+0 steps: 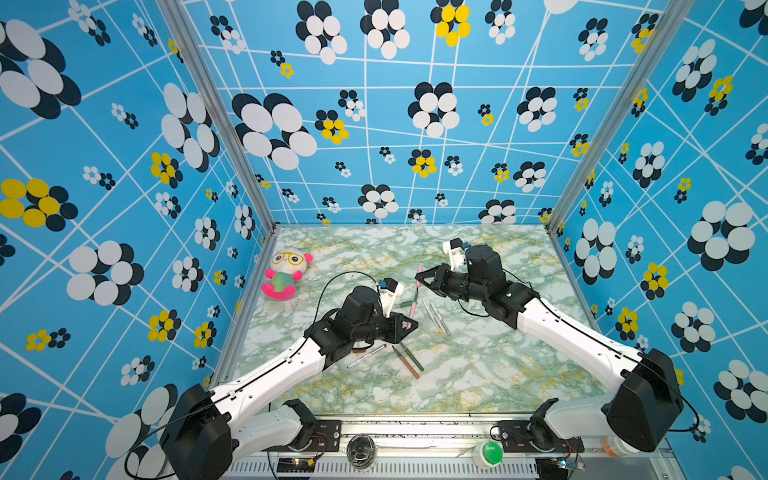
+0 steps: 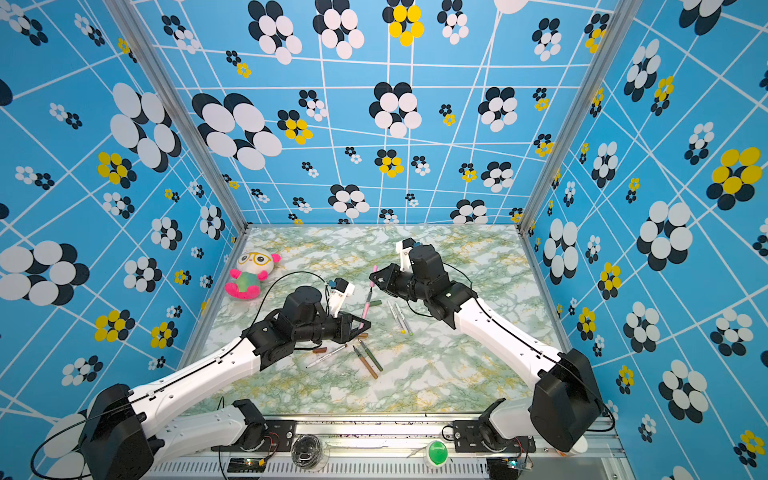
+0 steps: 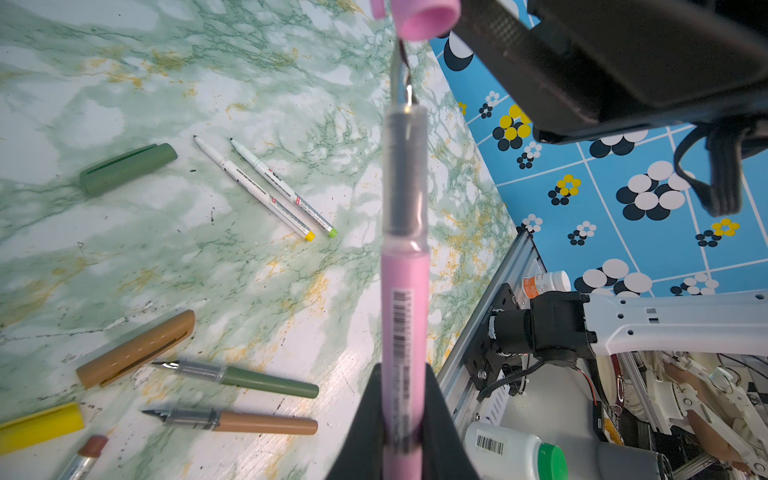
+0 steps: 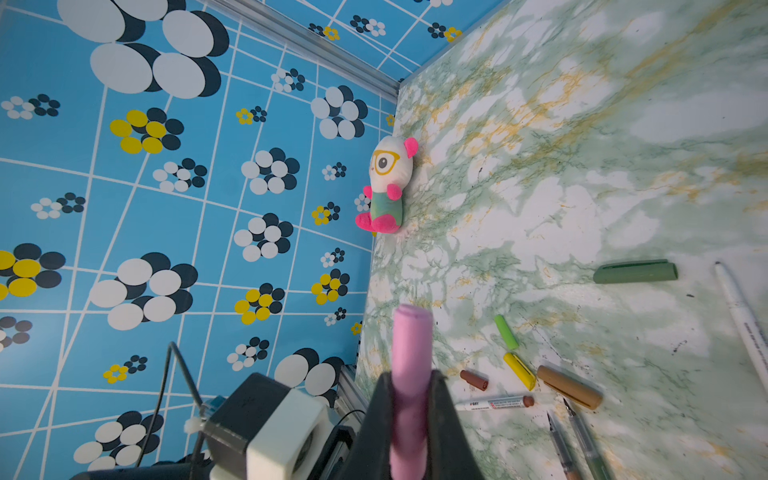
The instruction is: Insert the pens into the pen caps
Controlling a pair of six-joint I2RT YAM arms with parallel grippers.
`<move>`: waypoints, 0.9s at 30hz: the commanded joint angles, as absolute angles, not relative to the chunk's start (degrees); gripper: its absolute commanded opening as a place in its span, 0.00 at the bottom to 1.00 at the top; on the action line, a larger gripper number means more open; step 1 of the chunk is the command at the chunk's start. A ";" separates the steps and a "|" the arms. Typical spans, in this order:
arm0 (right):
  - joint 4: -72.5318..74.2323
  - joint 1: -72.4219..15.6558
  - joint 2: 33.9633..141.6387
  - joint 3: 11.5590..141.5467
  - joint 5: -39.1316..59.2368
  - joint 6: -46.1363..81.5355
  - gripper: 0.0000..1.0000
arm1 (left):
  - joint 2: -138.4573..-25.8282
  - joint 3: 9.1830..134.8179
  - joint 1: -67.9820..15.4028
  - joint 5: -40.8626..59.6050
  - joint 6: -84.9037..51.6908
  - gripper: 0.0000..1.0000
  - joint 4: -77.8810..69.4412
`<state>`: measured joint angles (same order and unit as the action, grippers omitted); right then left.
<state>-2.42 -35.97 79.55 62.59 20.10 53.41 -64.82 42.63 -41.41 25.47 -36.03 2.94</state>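
My left gripper is shut on the barrel of a pink pen. Its bare nib points at the open mouth of a pink pen cap, just short of it. That cap is clamped in my right gripper. In a top view the pen and cap line up between the grippers. On the table lie two white pens, a dark-green pen, a tan pen, a brown-tipped pen, and loose caps: dark green, tan, yellow, light green, brown.
A plush panda sits at the table's back left, near the wall. A white bottle with a green lid stands off the table's front rail. Patterned blue walls close in three sides.
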 commanded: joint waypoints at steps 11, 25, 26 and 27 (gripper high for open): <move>-3.62 -35.86 80.48 62.93 20.84 51.49 0.05 | -64.60 44.39 -41.98 25.15 -35.53 0.00 1.34; -6.08 -35.07 82.17 66.01 20.22 49.12 0.05 | -64.56 44.21 -42.01 25.31 -35.42 0.00 1.24; -6.06 -35.02 82.24 65.97 20.30 49.13 0.05 | -64.51 44.21 -41.94 25.40 -35.33 0.00 1.32; -6.03 -35.07 82.27 65.84 20.30 49.17 0.05 | -64.49 44.29 -41.97 25.39 -35.31 0.00 1.44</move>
